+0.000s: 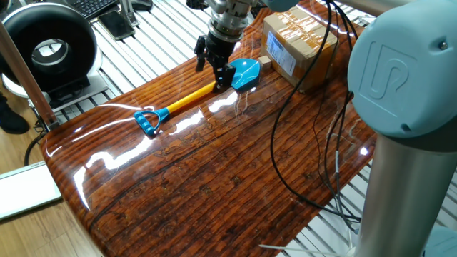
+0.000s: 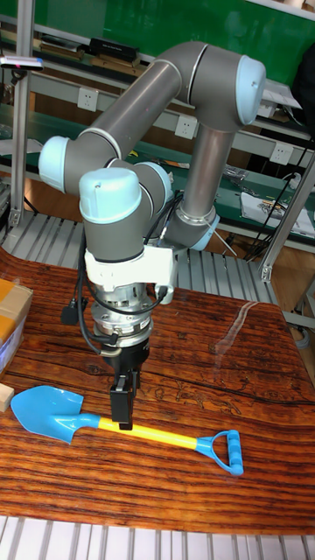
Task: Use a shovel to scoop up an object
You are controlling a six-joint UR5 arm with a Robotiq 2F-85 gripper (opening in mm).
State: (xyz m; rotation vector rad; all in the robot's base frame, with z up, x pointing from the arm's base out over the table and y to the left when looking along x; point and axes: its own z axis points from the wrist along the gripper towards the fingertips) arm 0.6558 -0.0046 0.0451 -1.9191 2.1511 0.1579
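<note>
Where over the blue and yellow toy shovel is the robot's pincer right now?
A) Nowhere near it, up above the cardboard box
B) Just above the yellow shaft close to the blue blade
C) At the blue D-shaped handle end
B: in both views the pincer hovers open just above the thin yellow shaft of the blue and yellow plastic toy shovel right beside the blade, far from the handle end.

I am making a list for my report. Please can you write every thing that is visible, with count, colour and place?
shovel: one, blue blade, yellow shaft, blue handle; lying on the table, blade toward the box
wooden cube: one, light tan; between blade and box
cardboard box: one, brown, taped; far table edge
table: one, glossy red-brown wood
black ring device: one; off the table
cables: black, hanging beside the arm
arm: one, grey with pale blue caps
hand: one, black; just above the shaft near the blade
</note>
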